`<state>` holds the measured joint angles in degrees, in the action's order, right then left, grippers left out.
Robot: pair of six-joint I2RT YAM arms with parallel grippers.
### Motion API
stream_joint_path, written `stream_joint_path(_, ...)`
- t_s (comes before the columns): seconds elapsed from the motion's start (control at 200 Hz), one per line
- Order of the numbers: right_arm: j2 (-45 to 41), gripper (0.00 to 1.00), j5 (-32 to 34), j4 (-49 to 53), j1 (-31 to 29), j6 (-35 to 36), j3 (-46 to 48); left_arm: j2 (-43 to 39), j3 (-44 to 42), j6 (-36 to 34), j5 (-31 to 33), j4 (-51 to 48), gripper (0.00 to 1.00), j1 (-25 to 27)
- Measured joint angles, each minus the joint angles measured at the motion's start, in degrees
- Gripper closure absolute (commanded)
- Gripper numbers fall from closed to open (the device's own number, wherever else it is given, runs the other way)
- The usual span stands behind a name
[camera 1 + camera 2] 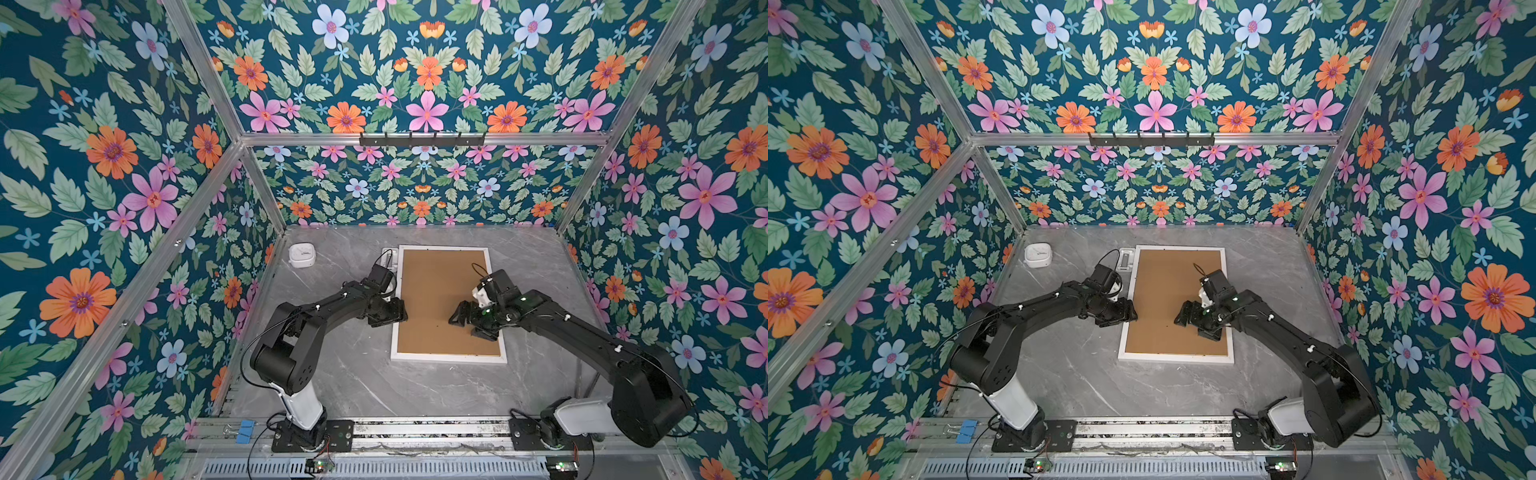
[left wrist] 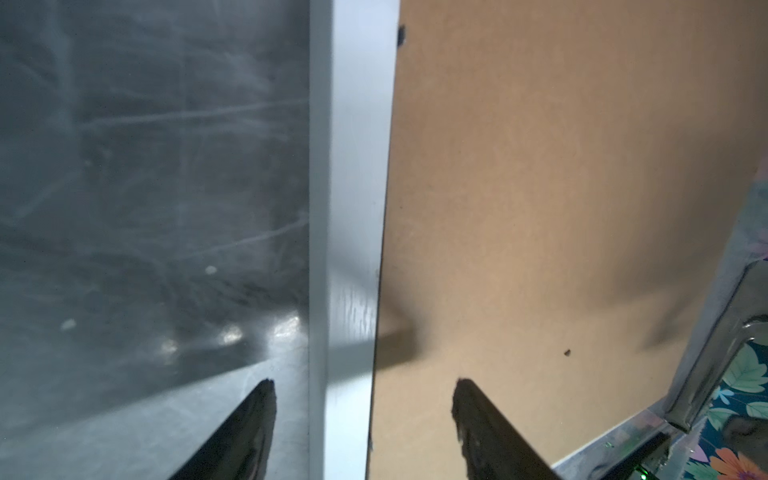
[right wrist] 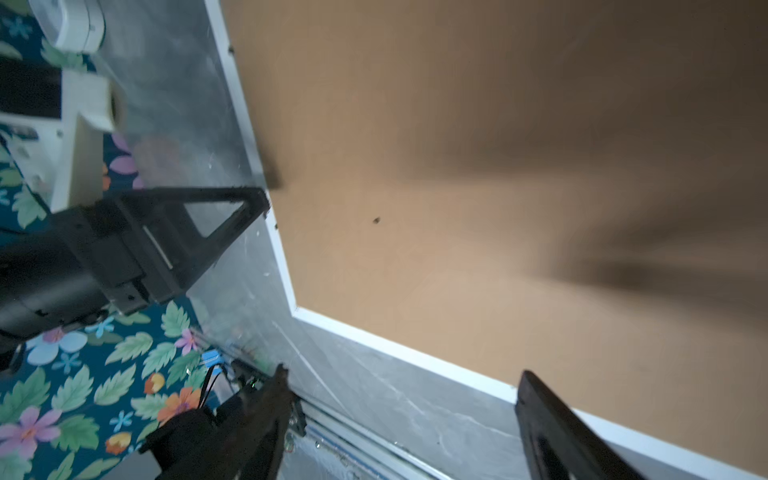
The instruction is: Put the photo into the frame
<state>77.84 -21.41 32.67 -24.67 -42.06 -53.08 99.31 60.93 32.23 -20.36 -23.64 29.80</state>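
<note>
Just beneath the spread left pincer (image 2: 363, 380) lies the frame (image 2: 357, 166).

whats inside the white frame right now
A brown backing board fills the frame, lying flat within its white rim. Whatever lies under the board, the photo included, is covered and cannot be seen.

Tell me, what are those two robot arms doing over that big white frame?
The frame lies flat on the grey table, with a brown backing board filling it. The left gripper hangs open above the frame's left rim. The right gripper hangs open over the board, holding nothing. No photo can be seen, so I can't tell if it's inside.
</note>
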Motion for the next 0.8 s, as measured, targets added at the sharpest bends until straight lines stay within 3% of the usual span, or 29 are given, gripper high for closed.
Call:
stream_joint_path(0.15, -1.49, 0.14, 2.25, 2.80, 9.90, 4.87, 1.99, 2.29, 2.69, -1.14, 0.37, -0.31, 0.29, -0.59)
stream_joint_path(0.245, -1.27, 0.14, 2.67, 3.98, 12.85, 6.91, 3.02, 3.34, 3.74, -1.75, 0.35, -0.39, 0.29, -0.83)
stream_joint_path(0.8, 3.78, 0.14, 0.22, 0.96, 13.88, 10.86, 6.32, 5.62, 3.39, -4.07, -2.54, 1.92, 0.27, -0.98)
